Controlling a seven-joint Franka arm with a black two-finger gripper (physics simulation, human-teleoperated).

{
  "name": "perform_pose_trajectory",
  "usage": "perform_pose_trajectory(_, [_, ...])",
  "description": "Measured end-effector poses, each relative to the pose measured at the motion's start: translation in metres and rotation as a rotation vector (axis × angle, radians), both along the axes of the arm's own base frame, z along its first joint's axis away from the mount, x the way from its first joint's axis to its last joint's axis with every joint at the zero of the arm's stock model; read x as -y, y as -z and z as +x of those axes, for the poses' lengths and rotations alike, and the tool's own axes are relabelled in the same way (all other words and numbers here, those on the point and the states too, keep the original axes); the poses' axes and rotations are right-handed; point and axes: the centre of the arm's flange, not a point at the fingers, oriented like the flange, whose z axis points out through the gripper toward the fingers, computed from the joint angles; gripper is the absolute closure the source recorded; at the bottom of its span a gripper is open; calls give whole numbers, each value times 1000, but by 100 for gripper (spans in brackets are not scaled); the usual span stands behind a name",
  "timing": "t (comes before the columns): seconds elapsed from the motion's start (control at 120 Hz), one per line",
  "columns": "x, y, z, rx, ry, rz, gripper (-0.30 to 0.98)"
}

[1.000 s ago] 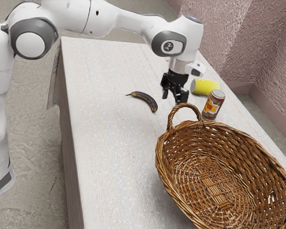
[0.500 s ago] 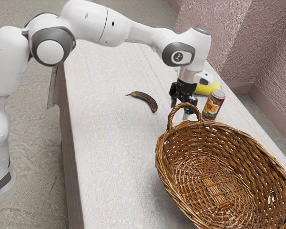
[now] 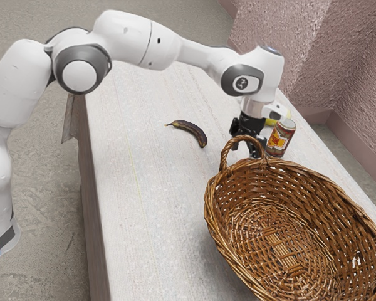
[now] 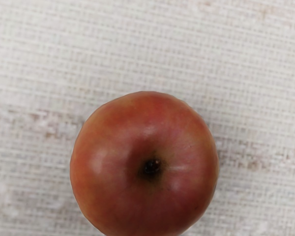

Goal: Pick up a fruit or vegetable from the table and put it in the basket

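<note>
Apple (image 4: 144, 164) — red, on the table (image 3: 147, 200), beneath the gripper (image 3: 246, 151). Table: pale, woven-looking top. Basket (image 3: 288, 188): brown wicker; handle (image 3: 224, 160) partly in front of the gripper in the exterior view. Gripper: low over the table — fingers spread. Banana (image 3: 190, 130): dark, curved, lying apart from the basket. Can (image 3: 280, 139): upright, near the basket.

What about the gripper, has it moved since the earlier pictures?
Yes: the gripper moved toward the exterior view's right, closer to the can.
</note>
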Motion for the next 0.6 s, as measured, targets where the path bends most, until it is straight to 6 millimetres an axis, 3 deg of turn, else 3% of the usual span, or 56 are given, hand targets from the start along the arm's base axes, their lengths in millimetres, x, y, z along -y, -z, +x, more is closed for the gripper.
perform_pose_trajectory(0.292, [1,23,16,-13,1,-28,0])
perform_pose_trajectory(0.6, [-7,44,20,-42,-12,-46,0])
